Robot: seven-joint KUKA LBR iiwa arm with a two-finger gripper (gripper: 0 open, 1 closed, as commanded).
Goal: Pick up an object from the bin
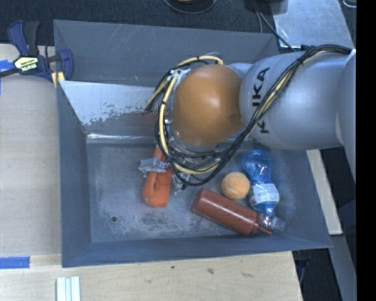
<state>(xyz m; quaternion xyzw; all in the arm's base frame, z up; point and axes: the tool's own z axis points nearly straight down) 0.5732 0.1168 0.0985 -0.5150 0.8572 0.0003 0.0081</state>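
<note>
The grey metal bin (pixel 75 187) takes up most of the camera view. The silver arm (pixel 301 99) reaches in from the right, its rounded orange wrist cover (pixel 203 105) ringed by yellow and black cables. On the bin floor to the right, a dark red bottle (pixel 229 212) lies on its side. A crumpled blue plastic bottle (pixel 260 177) lies just beside it. Near the floor's middle lies a stubby orange thing (pixel 156 193), and a small yellow-orange ball (pixel 235 185) rests between the two bottles. The gripper (pixel 158 168) sits low, touching the orange thing's upper end. Whether the claw is released or clenched cannot be told.
</note>
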